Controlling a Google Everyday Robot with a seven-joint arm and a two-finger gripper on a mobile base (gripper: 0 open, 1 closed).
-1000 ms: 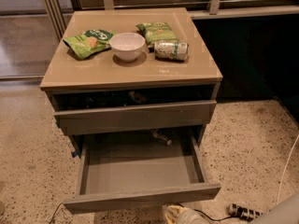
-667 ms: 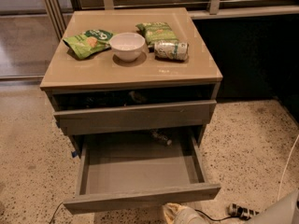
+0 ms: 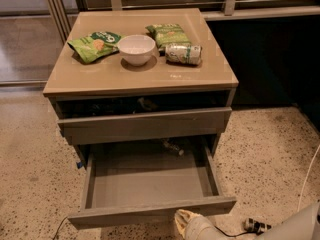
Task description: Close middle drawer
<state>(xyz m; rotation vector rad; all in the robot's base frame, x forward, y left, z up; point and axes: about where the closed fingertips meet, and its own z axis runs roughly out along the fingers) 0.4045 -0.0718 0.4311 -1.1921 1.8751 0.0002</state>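
Note:
The middle drawer (image 3: 150, 211) is pulled far out of the cabinet. Its grey box interior (image 3: 150, 181) is bare except for a small object (image 3: 172, 147) at the back. Its plain front faces me low in the view. Above it, the taller top drawer front (image 3: 145, 125) stands slightly out, with a dark gap over it. The lowest drawer is the open one. My gripper (image 3: 187, 224) is at the bottom edge of the view, just in front of and below the middle drawer's front, right of its centre. My pale arm (image 3: 300, 224) comes in from the bottom right.
On the cabinet top (image 3: 100, 79) stand a white bowl (image 3: 136, 49), two green snack bags (image 3: 95, 45) (image 3: 169, 35) and a can lying on its side (image 3: 183, 54). A plug and cable (image 3: 255, 226) lie on the speckled floor at right. A dark wall panel is behind.

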